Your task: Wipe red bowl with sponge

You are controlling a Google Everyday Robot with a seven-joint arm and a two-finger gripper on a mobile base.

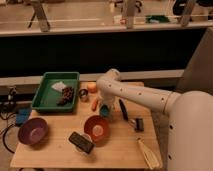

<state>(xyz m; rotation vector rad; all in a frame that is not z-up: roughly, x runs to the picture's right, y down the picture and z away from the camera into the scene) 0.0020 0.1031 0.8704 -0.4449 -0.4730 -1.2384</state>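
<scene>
The red bowl [97, 128] is a round orange-red bowl on the wooden table [55, 151], front centre. A small teal sponge [104, 110] shows just behind the bowl's far rim, under the end of my arm. My gripper [105, 106] hangs at the end of the white arm, right at the sponge and just beyond the bowl. The arm hides most of the gripper.
A purple bowl [33, 131] sits front left. A black block with a pale underside [81, 142] lies left of the red bowl. A green tray [56, 91] is at the back left. A carrot [95, 104], a black brush [123, 109] and a pale brush [147, 153] lie nearby.
</scene>
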